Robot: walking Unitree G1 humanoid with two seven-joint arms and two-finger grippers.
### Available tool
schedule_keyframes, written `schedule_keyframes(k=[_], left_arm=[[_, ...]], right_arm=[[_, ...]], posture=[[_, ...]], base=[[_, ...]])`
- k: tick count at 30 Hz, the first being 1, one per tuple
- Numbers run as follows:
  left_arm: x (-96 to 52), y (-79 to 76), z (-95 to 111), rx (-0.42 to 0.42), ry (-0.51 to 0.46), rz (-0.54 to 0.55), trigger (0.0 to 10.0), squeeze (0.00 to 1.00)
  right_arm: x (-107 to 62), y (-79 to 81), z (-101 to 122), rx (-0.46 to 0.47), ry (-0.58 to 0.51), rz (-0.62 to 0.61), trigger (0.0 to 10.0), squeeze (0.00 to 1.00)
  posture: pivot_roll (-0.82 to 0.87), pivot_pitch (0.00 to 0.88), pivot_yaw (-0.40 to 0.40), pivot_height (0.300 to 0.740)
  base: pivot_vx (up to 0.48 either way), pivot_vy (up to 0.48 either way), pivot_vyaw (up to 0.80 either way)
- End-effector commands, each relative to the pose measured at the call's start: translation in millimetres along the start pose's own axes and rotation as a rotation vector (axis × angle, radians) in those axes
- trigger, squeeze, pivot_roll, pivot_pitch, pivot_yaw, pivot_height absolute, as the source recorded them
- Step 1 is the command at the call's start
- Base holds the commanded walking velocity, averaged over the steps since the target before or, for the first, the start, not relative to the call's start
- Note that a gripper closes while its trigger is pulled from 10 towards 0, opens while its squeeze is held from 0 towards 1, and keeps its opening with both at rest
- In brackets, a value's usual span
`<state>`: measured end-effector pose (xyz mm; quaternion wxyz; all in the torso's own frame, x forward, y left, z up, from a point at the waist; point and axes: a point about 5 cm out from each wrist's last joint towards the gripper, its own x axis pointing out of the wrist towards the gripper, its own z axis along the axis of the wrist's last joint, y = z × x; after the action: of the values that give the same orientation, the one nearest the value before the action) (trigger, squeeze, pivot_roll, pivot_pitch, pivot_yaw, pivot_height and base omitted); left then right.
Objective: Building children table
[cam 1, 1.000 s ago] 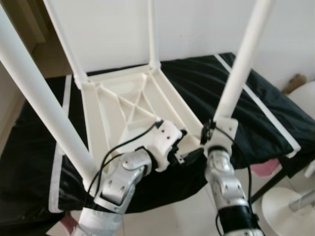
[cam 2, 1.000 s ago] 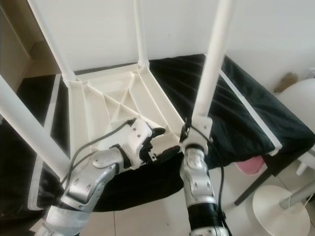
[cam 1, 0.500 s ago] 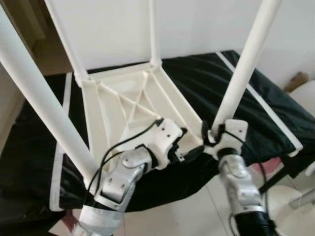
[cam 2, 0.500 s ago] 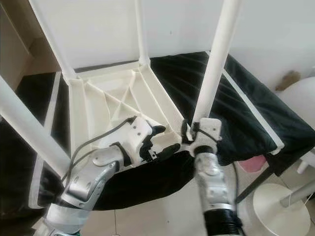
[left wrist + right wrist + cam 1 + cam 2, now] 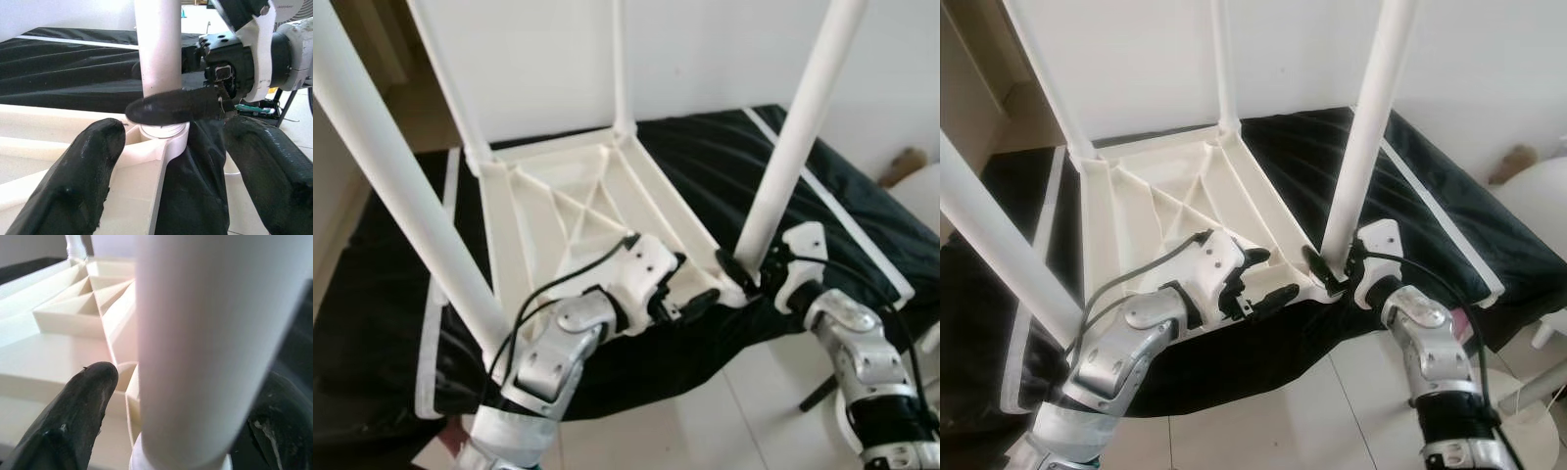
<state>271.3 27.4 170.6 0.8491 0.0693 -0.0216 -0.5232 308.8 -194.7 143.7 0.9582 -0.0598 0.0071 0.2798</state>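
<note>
**Right arm swings out around the near leg**

In the last second the right end effector (image 5: 1332, 266) has pivoted from below to the side of the near-right leg (image 5: 790, 147), fingers open round its base, likely screwing it into the upturned white table (image 5: 570, 211). The left end effector (image 5: 697, 294), fingers spread, hovers by the table's edge. All rests on a black-covered bed (image 5: 862, 225) beside a white wall (image 5: 705, 49)

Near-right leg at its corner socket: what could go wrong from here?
1. The right gripper straddles the table leg only at its base; the long leg could tilt in the socket.
2. The upturned tabletop lies on soft black cloth near the edge and may slide; the left gripper merely hovers by it.
</note>
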Motion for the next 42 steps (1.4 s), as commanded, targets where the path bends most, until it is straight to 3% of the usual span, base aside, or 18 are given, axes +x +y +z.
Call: schedule_keyframes(k=[1, 5, 6, 13, 19, 20, 21, 22, 34, 37, 42], left_arm=[[1.4, 2.9, 1, 0.020, 0.001, 0.010, 10.0, 0.00], [2.0, 2.7, 2, 0.023, -0.002, 0.008, 10.0, 0.00], [1.5, 2.6, 2, 0.024, -0.002, 0.008, 10.0, 0.00], [-0.8, 3.3, 1, 0.022, 0.002, 0.014, 10.0, 0.00], [-0.5, 1.0, 0, 0.020, 0.005, 0.007, 10.0, 0.00], [-0.5, 0.9, 0, 0.020, 0.005, 0.005, 10.0, 0.00], [-0.5, 1.0, 0, 0.020, 0.005, 0.003, 10.0, 0.00], [-0.5, 0.8, 0, 0.020, 0.006, 0.001, 10.0, 0.00], [-1.1, -1.4, -1, 0.013, 0.010, -0.010, 10.0, 0.00], [-2.8, -3.1, -2, 0.007, 0.016, -0.018, 10.0, 0.00], [-4.2, -3.6, -2, 0.001, 0.020, -0.019, 10.0, 0.00]], right_arm=[[4.4, -3.3, 3, -0.034, 0.032, 0.068, 10.0, 0.00], [6.8, -8.1, 3, -0.085, 0.064, 0.109, 10.0, 0.00], [6.4, -9.1, 2, -0.126, 0.091, 0.133, 0.0, 0.00], [4.6, -15.6, -2, -0.133, 0.136, 0.141, 0.0, 0.00], [-0.7, -16.2, -7, -0.087, 0.152, 0.132, 0.0, 0.00], [-1.2, -17.0, -8, -0.077, 0.157, 0.113, 2.0, 0.00], [-1.4, -17.7, -9, -0.073, 0.159, 0.100, 2.0, 0.00], [-1.7, -17.7, -11, -0.067, 0.164, 0.081, 10.0, 0.00], [1.3, -11.0, -16, -0.017, 0.131, -0.072, 10.0, 0.00], [2.3, 4.9, -17, 0.001, 0.110, -0.128, 10.0, 0.00], [1.2, 15.7, -19, 0.042, 0.101, -0.210, 10.0, 0.00]], posture=[[-0.05, 0.000, 0.041, 0.740], [-0.05, 0.000, 0.039, 0.740], [-0.04, 0.000, 0.036, 0.740], [-0.04, 0.000, 0.033, 0.740], [-0.04, 0.000, 0.037, 0.740], [-0.05, 0.000, 0.044, 0.740], [-0.05, 0.000, 0.044, 0.740], [-0.05, 0.000, 0.044, 0.740], [-0.06, 0.000, 0.057, 0.740], [-0.06, 0.000, 0.061, 0.740], [-0.07, 0.000, 0.065, 0.740]], base=[[0.000, 0.000, 0.00], [0.000, 0.000, 0.00], [0.000, 0.000, 0.00], [0.000, 0.000, 0.00], [0.000, 0.000, 0.00], [0.000, 0.000, 0.00], [0.000, 0.000, 0.00], [0.000, 0.000, 0.00], [0.000, 0.000, 0.00], [0.000, 0.000, 0.00], [0.000, 0.000, 0.00]])
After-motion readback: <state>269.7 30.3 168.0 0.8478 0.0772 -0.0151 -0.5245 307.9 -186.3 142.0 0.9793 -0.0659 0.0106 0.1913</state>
